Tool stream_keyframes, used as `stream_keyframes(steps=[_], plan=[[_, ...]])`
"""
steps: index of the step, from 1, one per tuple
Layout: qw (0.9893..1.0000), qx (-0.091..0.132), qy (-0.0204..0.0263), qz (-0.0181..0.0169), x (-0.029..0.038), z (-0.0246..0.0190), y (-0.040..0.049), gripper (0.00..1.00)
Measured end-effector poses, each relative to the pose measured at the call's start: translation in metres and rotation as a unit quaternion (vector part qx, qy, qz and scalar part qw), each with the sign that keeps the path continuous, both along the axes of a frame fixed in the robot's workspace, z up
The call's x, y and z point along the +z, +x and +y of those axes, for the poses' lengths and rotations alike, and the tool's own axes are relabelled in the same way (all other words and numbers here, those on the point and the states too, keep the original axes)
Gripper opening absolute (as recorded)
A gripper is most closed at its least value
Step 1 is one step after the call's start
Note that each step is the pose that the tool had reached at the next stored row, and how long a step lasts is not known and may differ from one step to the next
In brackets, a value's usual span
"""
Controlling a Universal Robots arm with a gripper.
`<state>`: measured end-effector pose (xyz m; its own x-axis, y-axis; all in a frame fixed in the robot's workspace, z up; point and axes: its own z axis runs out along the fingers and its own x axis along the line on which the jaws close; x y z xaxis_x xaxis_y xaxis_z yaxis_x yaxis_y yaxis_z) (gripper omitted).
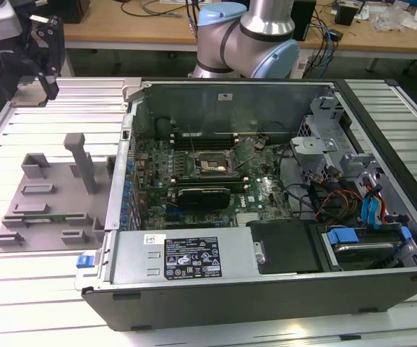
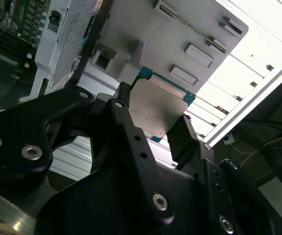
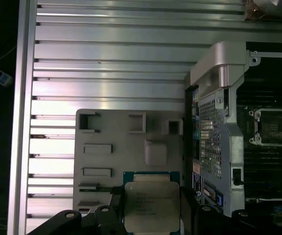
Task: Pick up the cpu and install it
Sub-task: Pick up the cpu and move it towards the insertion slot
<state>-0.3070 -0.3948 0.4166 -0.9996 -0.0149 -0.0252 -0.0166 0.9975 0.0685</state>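
Gripper state: my black two-finger gripper point(image 3: 152, 209) is pinched on the cpu point(image 3: 152, 205), a small flat square chip with a silver-grey metal top plate and a thin green board edge showing around it. One finger point(image 3: 115, 205) presses on each of two opposite edges, so the jaws are spread only to the chip's width. The second wrist view agrees: the cpu point(image 2: 156, 108) sits flat between the two black fingertips, with the metal plate facing the camera.

Position: in the exterior view the gripper point(image 1: 43, 76) hangs over the ribbed aluminium table point(image 1: 27, 289), clear of its surface.

Below the fingers, apart from the chip, is the grey plastic fixture tray point(image 3: 131, 142) with its raised rectangular pockets and posts. Whether the chip hangs straight over one of those pockets I cannot tell.

Beside the gripper, toward the exterior view's right, is the open grey-and-black computer case point(image 1: 266, 289) lying on its side, just beside the tray. Inside it, well apart from the held chip, is the dark square socket frame with a metal rim point(image 1: 212, 168) on the green motherboard. It also shows in the first wrist view point(image 3: 272, 126), with nothing seated in it.
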Motion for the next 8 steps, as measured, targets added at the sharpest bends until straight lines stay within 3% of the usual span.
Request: stream_keyframes(steps=[8], plan=[[1.0000,0.000,0.0000,0.0000,0.0000,0.0000,0.0183,0.55]])
